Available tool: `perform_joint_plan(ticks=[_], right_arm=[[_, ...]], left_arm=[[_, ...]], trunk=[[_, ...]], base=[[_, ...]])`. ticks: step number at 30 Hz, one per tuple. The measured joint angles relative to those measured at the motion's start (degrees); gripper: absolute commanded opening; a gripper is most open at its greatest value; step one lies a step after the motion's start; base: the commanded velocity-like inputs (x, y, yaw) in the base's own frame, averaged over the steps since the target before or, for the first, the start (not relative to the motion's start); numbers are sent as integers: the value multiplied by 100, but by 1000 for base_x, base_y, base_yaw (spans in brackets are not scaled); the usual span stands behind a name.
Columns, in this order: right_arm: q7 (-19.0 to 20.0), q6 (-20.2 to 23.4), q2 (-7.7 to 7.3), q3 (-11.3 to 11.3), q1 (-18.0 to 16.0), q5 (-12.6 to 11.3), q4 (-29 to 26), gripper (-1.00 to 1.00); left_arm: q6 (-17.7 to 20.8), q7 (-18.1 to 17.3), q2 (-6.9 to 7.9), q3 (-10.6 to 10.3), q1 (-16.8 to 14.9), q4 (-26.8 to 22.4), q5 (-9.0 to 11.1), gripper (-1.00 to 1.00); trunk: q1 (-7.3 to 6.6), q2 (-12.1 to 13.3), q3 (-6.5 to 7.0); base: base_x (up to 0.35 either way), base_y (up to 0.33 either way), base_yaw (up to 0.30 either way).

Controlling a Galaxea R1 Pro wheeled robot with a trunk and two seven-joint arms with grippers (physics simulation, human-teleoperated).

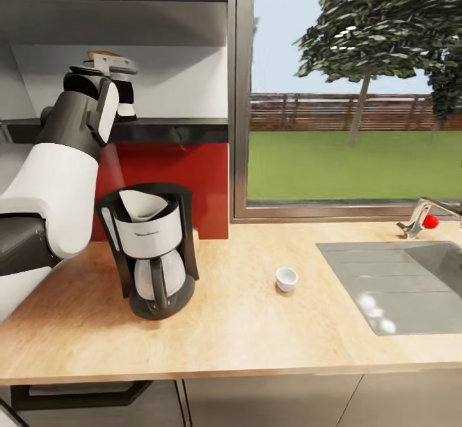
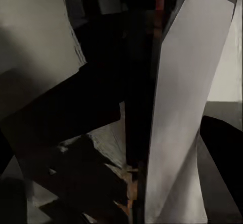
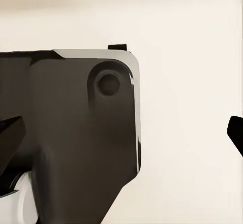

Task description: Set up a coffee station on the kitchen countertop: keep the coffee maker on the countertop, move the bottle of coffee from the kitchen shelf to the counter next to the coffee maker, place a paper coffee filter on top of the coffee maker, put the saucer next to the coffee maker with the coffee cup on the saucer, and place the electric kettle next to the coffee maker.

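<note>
Head view: my left arm reaches to the dark kitchen shelf [image 1: 160, 130] at upper left, my left pincer [image 1: 123, 96] up there; I can't tell its spread. The black-and-white coffee maker [image 1: 153, 257] with a white paper filter [image 1: 142, 205] sits lower left on the wooden tabletop [image 1: 256, 324], the small white cup [image 1: 286, 279] well right of it.

Left wrist view: dim pale panels, nothing clear.

Right wrist view: my right pincer's fingertips [image 3: 11, 135] sit wide apart.

the coffee maker [image 1: 153, 253] is black with a white front band and a clear glass carafe; a white paper filter [image 1: 142, 205] sits in its top. right of it, the small coffee cup [image 1: 286, 279] is white. the countertop [image 1: 256, 324] is pale wood grain, the wall panel [image 1: 173, 183] behind the coffee maker red, the sink [image 1: 398, 286] grey steel.
</note>
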Motion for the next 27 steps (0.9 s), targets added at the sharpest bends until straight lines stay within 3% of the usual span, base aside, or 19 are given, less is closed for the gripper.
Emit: perform_joint_plan(ticks=[17,27], right_arm=[[0,-2,0,0,0,-8,-9,100],[0,-2,0,0,0,-7,-9,100]], left_arm=[[-6,-3,-35,20,0,-23,17,-100],[50,-92,-75,26,165,-498,154,-100]], trunk=[[0,0,0],[0,1,0]], base=[[-264,-166,0],[-279,-153,0]])
